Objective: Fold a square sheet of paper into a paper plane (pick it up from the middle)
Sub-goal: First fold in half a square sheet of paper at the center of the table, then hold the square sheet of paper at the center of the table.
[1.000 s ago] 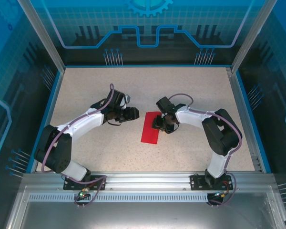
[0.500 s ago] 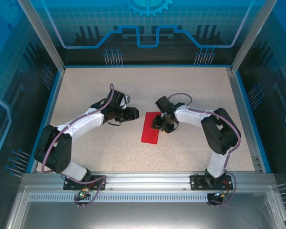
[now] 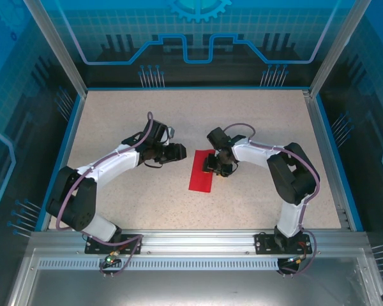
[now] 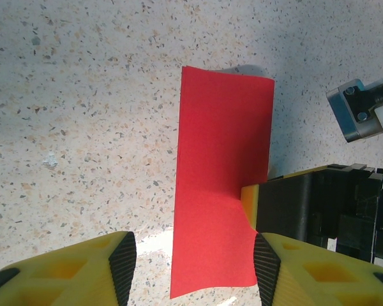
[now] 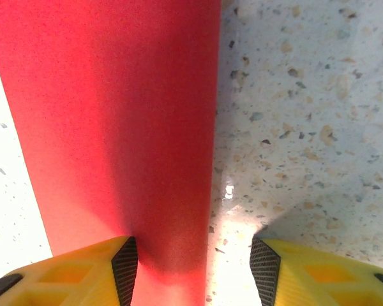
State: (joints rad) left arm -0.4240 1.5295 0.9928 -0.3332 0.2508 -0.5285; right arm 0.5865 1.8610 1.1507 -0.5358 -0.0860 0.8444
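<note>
While folded bright red paper rectangle (image 3: 202, 171) lies flat on speckled tabletop (image 3: 255, 121), left jaws, right jaws both parted, empty.

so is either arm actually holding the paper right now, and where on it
Nothing is held: the red paper lies flat on the table, and the left gripper and right gripper both have open jaws.

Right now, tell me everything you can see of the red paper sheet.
The red paper sheet is plain, matte and thin, a narrow rectangle lying flat on the speckled table between the arms, one corner slightly lifted. The right hand straddles one long edge, open, one finger over the paper, apparently touching.
</note>
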